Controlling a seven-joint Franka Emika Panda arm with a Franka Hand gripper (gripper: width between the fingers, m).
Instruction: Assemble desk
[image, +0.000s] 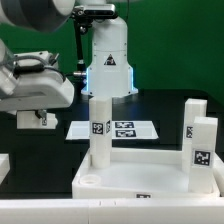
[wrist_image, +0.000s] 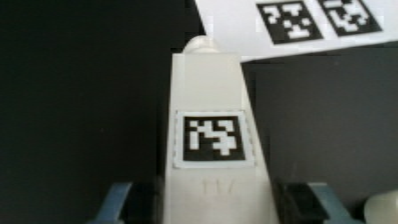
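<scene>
The desk's tabletop (image: 130, 180) lies at the front, white and rimmed, with a round socket in its near left corner. One leg (image: 100, 130) stands upright on its left side, and two more legs (image: 195, 122) (image: 205, 150) stand on its right side. My gripper (image: 35, 120) hangs over the black table, to the exterior view's left of the tabletop and apart from it. In the wrist view a further white leg (wrist_image: 210, 120) with a square tag runs out from between the fingers (wrist_image: 121, 205). My gripper (wrist_image: 217, 205) is shut on its near end.
The marker board (image: 112, 128) (wrist_image: 311, 25) lies flat behind the tabletop, in front of the robot's white base (image: 108, 60). A white piece (image: 3, 165) shows at the exterior view's left edge. The table is black.
</scene>
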